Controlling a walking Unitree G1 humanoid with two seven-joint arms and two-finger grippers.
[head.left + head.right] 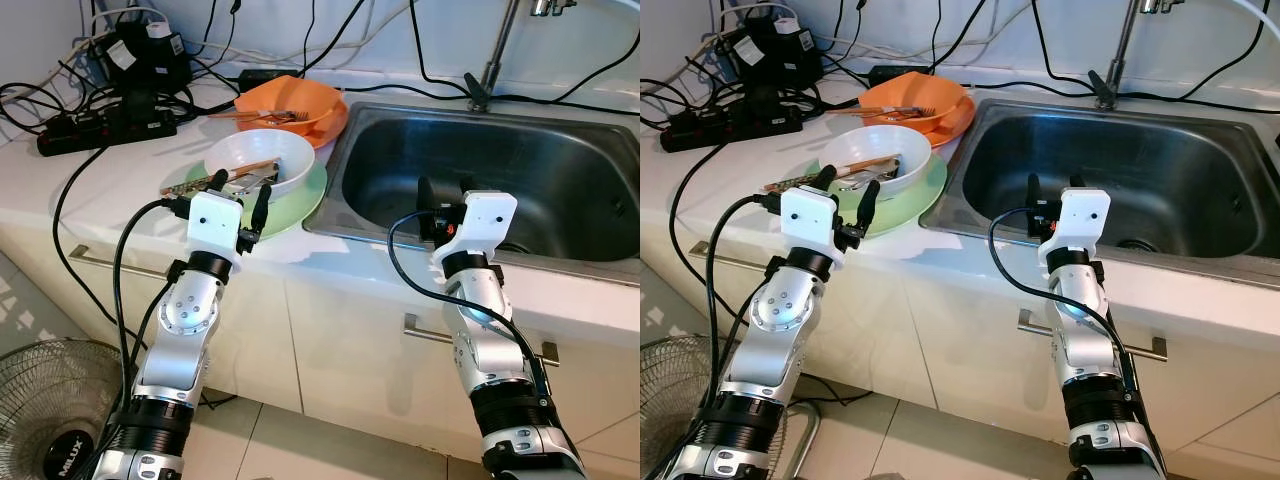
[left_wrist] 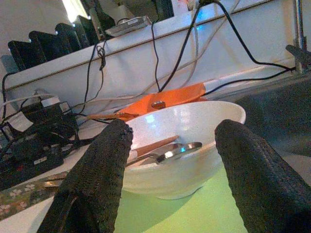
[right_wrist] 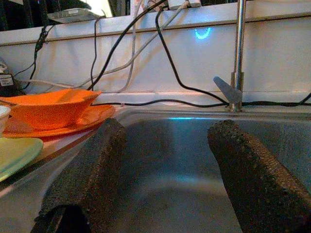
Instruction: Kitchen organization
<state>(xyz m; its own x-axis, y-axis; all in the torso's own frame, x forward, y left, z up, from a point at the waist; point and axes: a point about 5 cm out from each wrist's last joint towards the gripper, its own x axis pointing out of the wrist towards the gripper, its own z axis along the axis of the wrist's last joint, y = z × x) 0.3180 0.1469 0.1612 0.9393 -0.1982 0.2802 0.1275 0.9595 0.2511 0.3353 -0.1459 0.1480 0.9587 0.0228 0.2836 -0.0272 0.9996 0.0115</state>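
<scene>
Both my grippers are hanging open: left gripper (image 1: pixel 239 200) facing one white bowl (image 1: pixel 262 161) on one green plate (image 1: pixel 300 205), right gripper (image 1: pixel 445 192) over one sink (image 1: pixel 560 170).

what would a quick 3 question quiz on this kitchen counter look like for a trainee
1. True or false: the white bowl sits on the green plate.
2. What does the right gripper hover over: A the sink, B the orange bowl, C the power strip?
3. Fill in: the left gripper, jaws open, points at the ____ bowl.

Key
1. True; utensils lie in the bowl.
2. A; it is at the sink's front edge, jaws open and holding nothing.
3. White.
</scene>
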